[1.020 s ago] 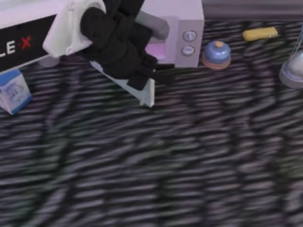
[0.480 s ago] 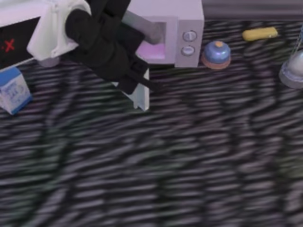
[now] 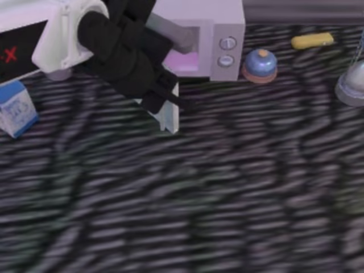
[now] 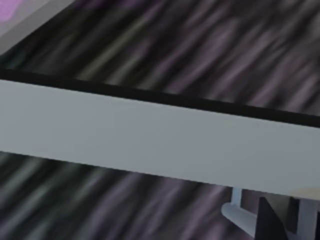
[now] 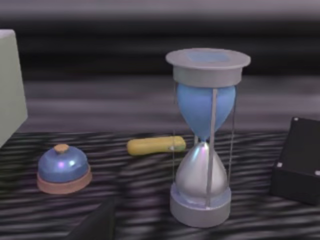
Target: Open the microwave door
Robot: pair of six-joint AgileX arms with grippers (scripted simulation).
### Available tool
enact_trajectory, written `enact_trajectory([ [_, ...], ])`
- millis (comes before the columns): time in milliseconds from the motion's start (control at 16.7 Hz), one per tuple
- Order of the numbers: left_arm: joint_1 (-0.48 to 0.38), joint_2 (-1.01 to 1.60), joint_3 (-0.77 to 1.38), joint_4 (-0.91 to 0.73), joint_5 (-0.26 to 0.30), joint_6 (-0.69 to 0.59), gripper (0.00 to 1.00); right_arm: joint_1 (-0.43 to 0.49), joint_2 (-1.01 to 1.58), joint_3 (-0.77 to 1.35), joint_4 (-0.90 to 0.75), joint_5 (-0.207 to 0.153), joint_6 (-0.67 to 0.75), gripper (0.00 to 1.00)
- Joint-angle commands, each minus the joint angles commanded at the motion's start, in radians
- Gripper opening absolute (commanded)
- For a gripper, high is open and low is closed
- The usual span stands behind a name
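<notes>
The microwave (image 3: 222, 23) stands at the table's back, its two knobs (image 3: 227, 43) facing front. The microwave door (image 3: 170, 116) hangs swung out toward the front, baring the pink-lit cavity (image 3: 185, 60). My left gripper (image 3: 169, 95) is at the door's free edge, shut on its handle. In the left wrist view the door's edge (image 4: 150, 140) runs across as a pale band, and a dark finger (image 4: 270, 222) sits against the slim handle (image 4: 242, 218). My right arm is outside the top view; its wrist view shows only one dark finger (image 5: 98, 225) low over the table.
A blue bell (image 3: 260, 64) sits just right of the microwave, with a yellow bar (image 3: 312, 40) behind it. An hourglass (image 3: 352, 82) stands at the right edge and a blue-white carton (image 3: 14, 111) at the left. A black box (image 5: 300, 165) lies beside the hourglass (image 5: 205, 150).
Over the past second my left arm has drawn leftward and the door swung wider, showing more of the cavity. Almost nothing has moved in the last half second.
</notes>
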Motion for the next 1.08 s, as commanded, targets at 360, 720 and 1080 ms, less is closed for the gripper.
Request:
enact_trajectory([
  [360,0.0,0.0,0.0,0.0,0.0,0.0,0.0,0.0,0.0,0.0,0.0,0.0,0.0,1.0],
  [720,0.0,0.0,0.0,0.0,0.0,0.0,0.0,0.0,0.0,0.0,0.0,0.0,0.0,1.0],
  [1080,0.019,-0.023,-0.019,-0.001,0.037,0.057,0.0,0.0,0.0,0.0,0.0,0.0,0.0,1.0],
])
